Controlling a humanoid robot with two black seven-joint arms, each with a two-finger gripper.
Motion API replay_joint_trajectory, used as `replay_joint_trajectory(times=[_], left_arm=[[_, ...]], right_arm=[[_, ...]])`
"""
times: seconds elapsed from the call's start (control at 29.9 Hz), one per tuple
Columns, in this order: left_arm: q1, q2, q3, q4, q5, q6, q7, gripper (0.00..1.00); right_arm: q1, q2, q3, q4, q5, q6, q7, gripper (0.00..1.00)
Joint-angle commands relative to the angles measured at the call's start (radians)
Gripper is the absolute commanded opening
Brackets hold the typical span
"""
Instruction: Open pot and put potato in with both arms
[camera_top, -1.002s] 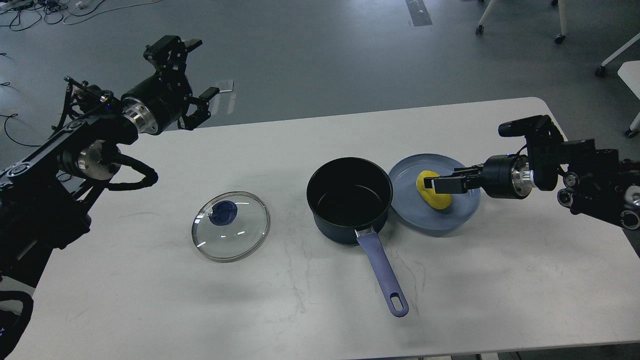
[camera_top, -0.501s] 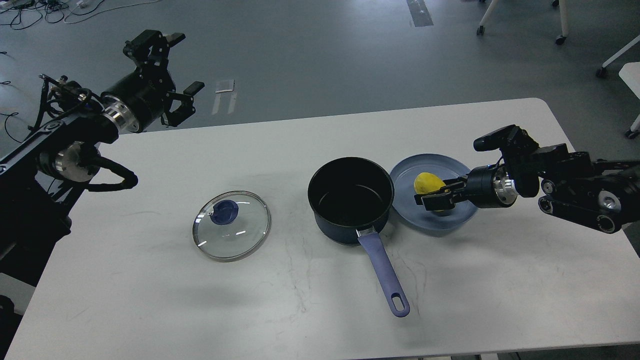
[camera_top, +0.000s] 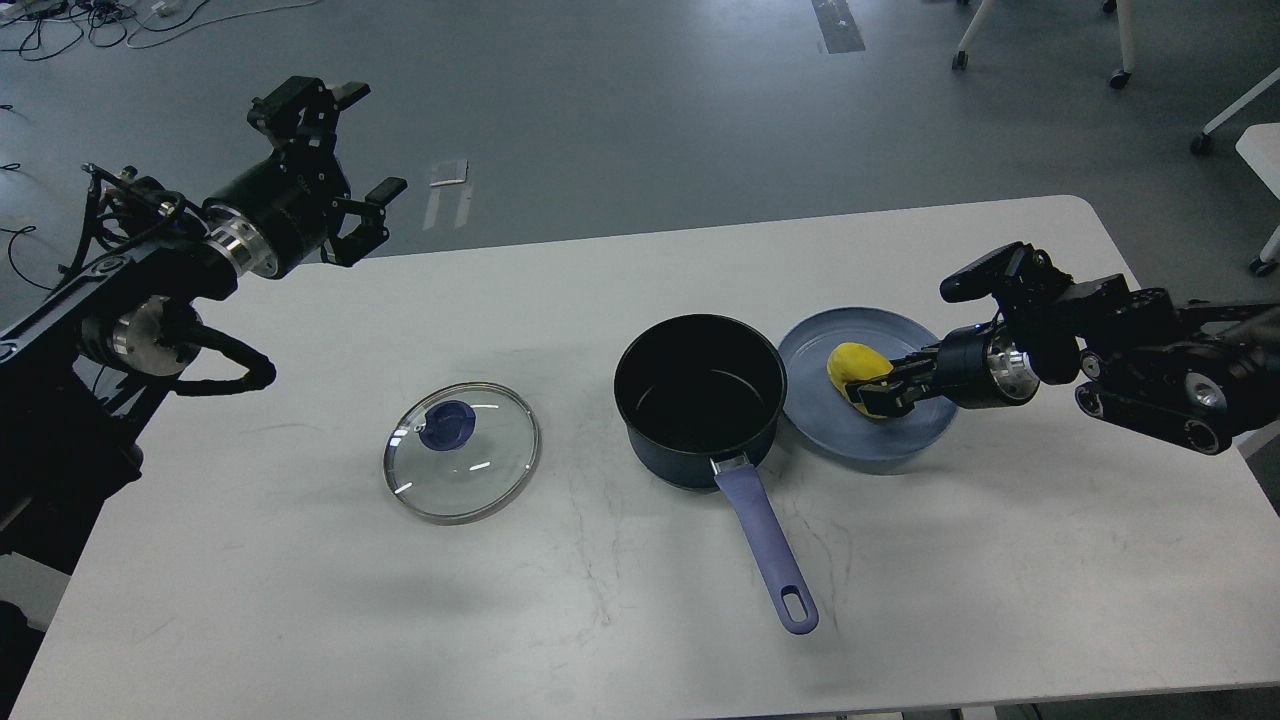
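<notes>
The black pot stands open at the table's middle, its blue handle pointing toward me. Its glass lid with a blue knob lies flat on the table to the pot's left. The yellow potato lies on a blue plate right of the pot. My right gripper comes in from the right, and its fingers are closed on the potato's right side, low over the plate. My left gripper is open and empty, raised beyond the table's far left corner, well away from the lid.
The white table ends just short of the left gripper and near the right arm's body. Chair legs and a cable tangle are on the floor beyond.
My right gripper dropped from above the potato to plate level and its fingers narrowed onto the potato. My left arm drew back to the left and away from the table.
</notes>
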Motion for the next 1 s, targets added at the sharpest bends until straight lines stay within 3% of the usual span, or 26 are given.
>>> replay_joint_trajectory(times=[0.0, 0.07, 0.1, 0.37, 0.6, 0.67, 0.97], left_arm=[[0.004, 0.004, 0.0, 0.0, 0.0, 0.0, 0.0, 0.98], [0.004, 0.005, 0.0, 0.0, 0.0, 0.0, 0.0, 0.98], [0.004, 0.005, 0.001, 0.0, 0.0, 0.0, 0.0, 0.98], [0.006, 0.001, 0.003, 0.0, 0.0, -0.001, 0.001, 0.98], [0.003, 0.0, 0.003, 0.0, 0.0, -0.001, 0.001, 0.98], [0.003, -0.003, 0.001, 0.0, 0.0, -0.001, 0.001, 0.98], [0.001, 0.003, -0.014, 0.0, -0.011, -0.003, 0.012, 0.98]], right_arm=[[-0.001, 0.045, -0.002, -0.007, 0.0, -0.003, -0.012, 0.25], [0.0, 0.047, -0.003, -0.007, 0.0, 0.003, -0.01, 0.19], [0.003, 0.047, -0.005, -0.009, 0.0, 0.004, -0.01, 0.0], [0.095, 0.035, -0.005, 0.004, 0.0, -0.016, -0.053, 0.0], [0.278, 0.032, 0.008, 0.011, 0.008, -0.092, -0.053, 0.0], [0.299, 0.087, 0.008, 0.056, 0.005, -0.132, -0.058, 0.0], [0.255, 0.234, -0.07, 0.067, 0.011, -0.138, -0.049, 0.0]])
